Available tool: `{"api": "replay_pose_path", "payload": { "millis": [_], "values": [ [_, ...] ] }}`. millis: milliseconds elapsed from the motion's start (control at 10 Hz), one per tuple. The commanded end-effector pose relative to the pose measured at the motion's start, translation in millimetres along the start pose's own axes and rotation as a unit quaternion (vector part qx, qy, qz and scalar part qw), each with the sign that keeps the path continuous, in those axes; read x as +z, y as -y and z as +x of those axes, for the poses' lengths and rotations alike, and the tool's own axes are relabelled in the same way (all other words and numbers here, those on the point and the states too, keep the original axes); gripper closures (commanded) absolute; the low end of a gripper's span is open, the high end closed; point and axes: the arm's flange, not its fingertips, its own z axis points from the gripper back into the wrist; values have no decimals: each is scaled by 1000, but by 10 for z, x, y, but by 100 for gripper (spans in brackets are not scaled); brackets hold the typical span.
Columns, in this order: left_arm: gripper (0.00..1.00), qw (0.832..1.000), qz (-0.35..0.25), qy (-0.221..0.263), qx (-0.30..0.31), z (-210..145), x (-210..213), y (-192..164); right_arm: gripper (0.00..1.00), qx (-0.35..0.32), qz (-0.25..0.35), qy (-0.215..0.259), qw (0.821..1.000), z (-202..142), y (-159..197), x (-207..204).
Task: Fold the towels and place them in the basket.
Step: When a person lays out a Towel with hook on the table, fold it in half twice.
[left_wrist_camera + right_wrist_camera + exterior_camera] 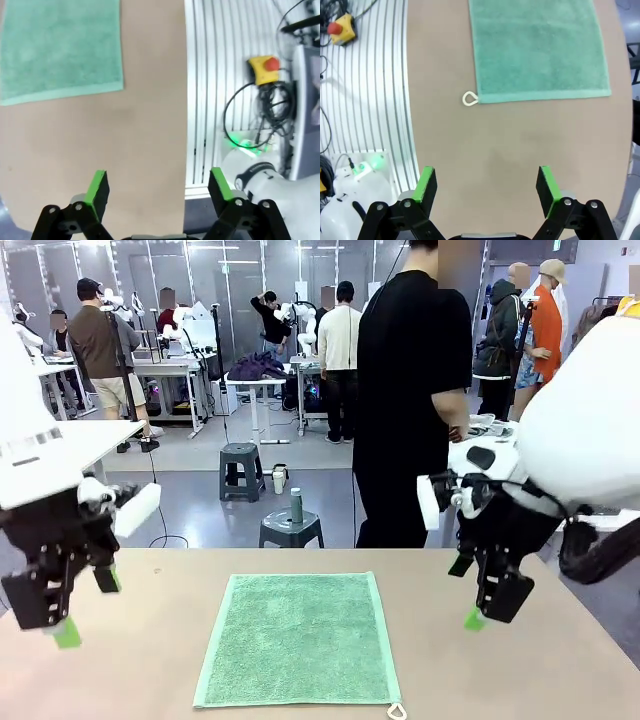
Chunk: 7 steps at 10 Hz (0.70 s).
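The towel is mint-green terry cloth with a rough, matt nap, edged by a flatter, smoother woven hem. Its cord loop is cream and looks like twisted string. The worktop is smooth, tan and matt, without gloss. The ribbed metal decking beside it is pale with a dull sheen. The left end effector and right end effector are matt black, with green, rubbery-looking pads. The arm shells look like glossy white plastic.

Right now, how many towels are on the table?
1. A mint-green towel lies spread flat in the middle of the table, white loop at its near right corner. More may lie outside the pictures.
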Motion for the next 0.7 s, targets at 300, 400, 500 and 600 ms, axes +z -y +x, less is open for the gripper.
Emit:
{"api": "replay_pose_path", "payload": {
  "millis": [300,400,500,600],
  "values": [
    [0,1000,-15,-1,8,-86,-189,96,0,-8,9,-7,1000,32,29,-136],
    [0,1000,-15,-1,8,-86,-189,96,0,-8,9,-7,1000,32,29,-136],
    [0,1000,-15,-1,8,-86,-189,96,0,-8,9,-7,1000,32,29,-136],
    [0,1000,-15,-1,8,-86,-189,96,0,-8,9,-7,1000,32,29,-136]
  ]
}}
